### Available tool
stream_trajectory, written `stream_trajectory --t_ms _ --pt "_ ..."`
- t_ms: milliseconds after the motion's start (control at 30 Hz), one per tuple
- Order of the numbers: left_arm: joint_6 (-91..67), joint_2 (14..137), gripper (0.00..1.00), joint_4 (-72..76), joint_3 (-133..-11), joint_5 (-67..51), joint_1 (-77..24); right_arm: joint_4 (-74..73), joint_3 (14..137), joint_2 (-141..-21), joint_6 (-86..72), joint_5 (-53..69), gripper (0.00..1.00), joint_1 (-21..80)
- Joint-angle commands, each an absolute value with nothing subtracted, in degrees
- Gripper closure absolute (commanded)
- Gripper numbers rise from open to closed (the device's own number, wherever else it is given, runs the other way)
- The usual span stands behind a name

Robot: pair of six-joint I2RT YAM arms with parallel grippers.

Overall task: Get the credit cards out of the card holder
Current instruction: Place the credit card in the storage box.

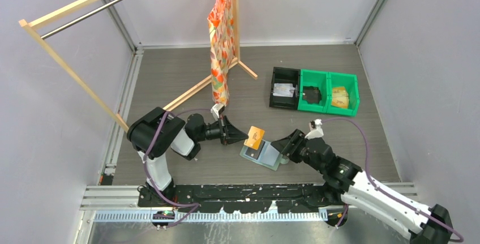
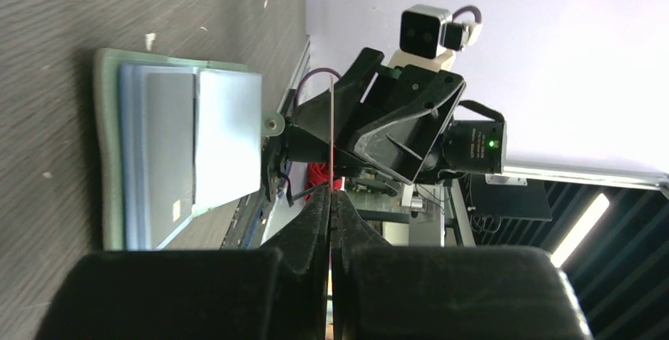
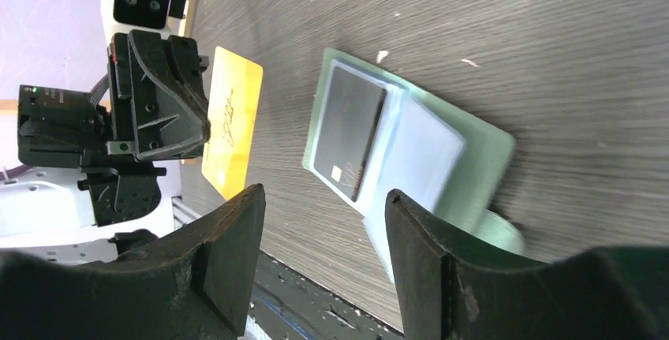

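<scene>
The sage-green card holder point(image 1: 263, 154) lies open on the table between the two arms, its pale blue inner pockets point(image 2: 181, 151) facing up. A dark card point(image 3: 347, 131) sits in its left pocket point(image 3: 410, 151). My left gripper point(image 1: 240, 136) is shut on an orange credit card point(image 1: 255, 137), held upright just above and left of the holder; the left wrist view shows the card edge-on point(image 2: 332, 135) between the closed fingers point(image 2: 331, 194). My right gripper point(image 1: 286, 148) stands open at the holder's right edge, nothing between its fingers point(image 3: 323, 206). The orange card point(image 3: 231, 119) faces it.
A black bin and two green bins point(image 1: 314, 88) holding small items stand at the back right. A wooden clothes rack point(image 1: 73, 68) with a patterned orange cloth point(image 1: 219, 46) hanging from it occupies the back left and centre.
</scene>
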State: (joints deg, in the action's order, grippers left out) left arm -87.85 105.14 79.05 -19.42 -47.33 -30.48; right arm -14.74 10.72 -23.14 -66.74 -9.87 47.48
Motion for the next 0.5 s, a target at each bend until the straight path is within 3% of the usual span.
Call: stream_trajectory --t_ms 0,167,300,367,467 --pt "-88.75 102.51 0.99 82.00 -21.21 -46.76 -32.19 8.46 10.56 -34.27 -68.58 -4.55 0.37 47.44" --pt "-88.99 101.78 0.99 82.00 -21.02 -46.41 -32.38 31.50 7.95 -46.49 -72.84 -1.05 0.35 47.46" --pt "-89.14 101.66 0.99 82.00 -20.76 -47.09 -32.42 35.33 9.16 -52.24 -73.07 1.02 0.36 47.43" --pt "-89.12 101.45 0.99 82.00 -20.50 -47.19 -32.42 37.27 8.86 -53.42 -73.69 0.59 0.43 47.39" --pt "-89.09 101.04 0.99 81.99 -20.22 -47.11 -32.42 38.60 7.75 -53.67 -74.85 -1.56 0.64 47.39"
